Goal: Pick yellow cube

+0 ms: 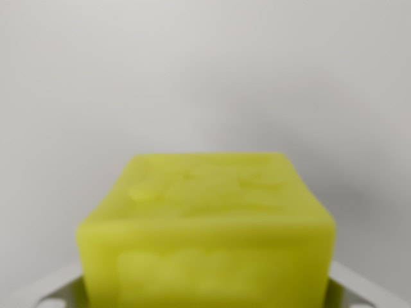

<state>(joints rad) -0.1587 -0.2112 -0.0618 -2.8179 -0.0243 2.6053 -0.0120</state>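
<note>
At the bottom centre of my wrist view, the yellow cube [209, 237] fills the lower frame, blurred from closeness. Pale fingers [45, 292] show at both lower corners, flanking the cube and seemingly touching its sides, so I judge my gripper [207, 296] is closed on it. The plain white backdrop [205, 70] suggests the cube is held lifted.

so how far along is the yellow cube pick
Done: the approach. The blurry yellow plastic cube fills the bottom centre of the wrist view, very close to the camera. In hand: the grasp, with pale grey fingers flanking the cube; contact cannot be confirmed. Left: whether it is lifted off the plain white surface cannot be told.
</note>
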